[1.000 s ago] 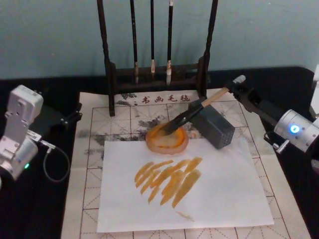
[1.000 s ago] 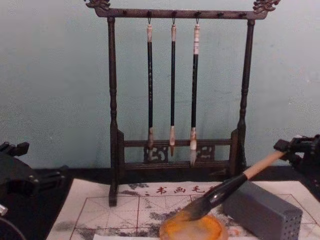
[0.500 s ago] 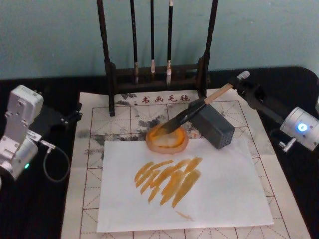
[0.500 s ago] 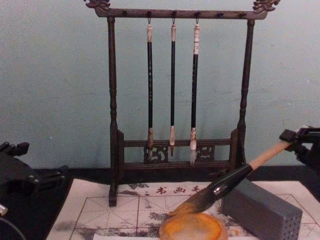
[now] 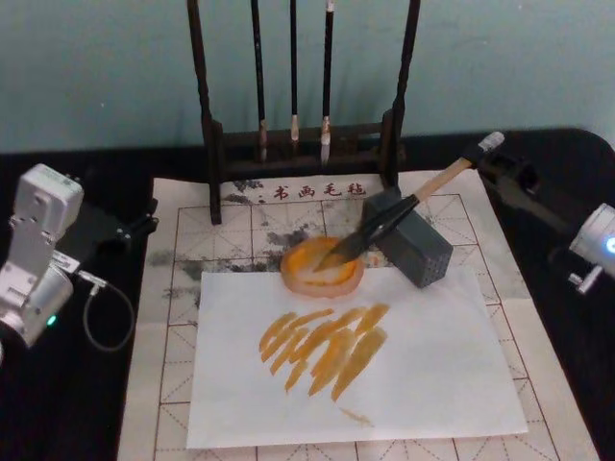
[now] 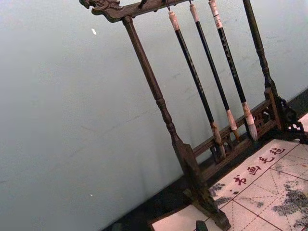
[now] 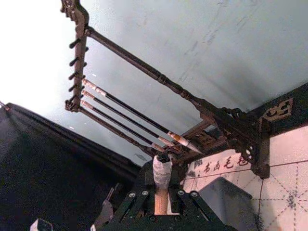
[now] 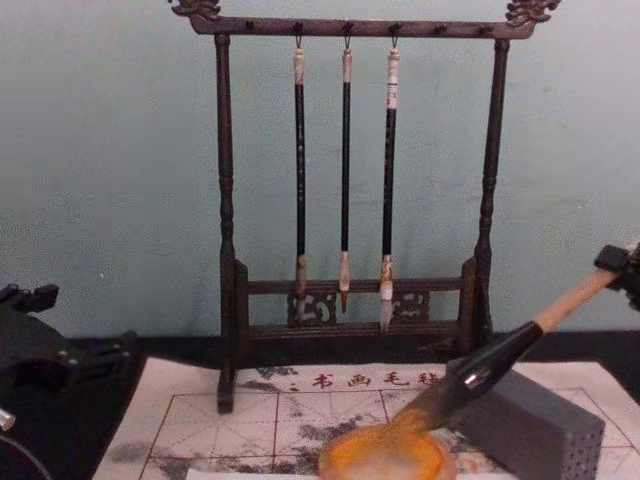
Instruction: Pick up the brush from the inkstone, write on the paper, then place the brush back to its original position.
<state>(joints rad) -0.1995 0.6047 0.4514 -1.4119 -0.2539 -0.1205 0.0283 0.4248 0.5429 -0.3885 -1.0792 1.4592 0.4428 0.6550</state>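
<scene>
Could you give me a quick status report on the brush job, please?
Right gripper shut on the brush near its corded end. Tip down in the inkstone, shaft over the grey block. Orange strokes on the paper. Left gripper parked left.

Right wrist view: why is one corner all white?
In the right wrist view, where the right gripper holds the brush, strong light washes the wall to blank white; in the chest view that wall is evenly lit, without glare.
</scene>
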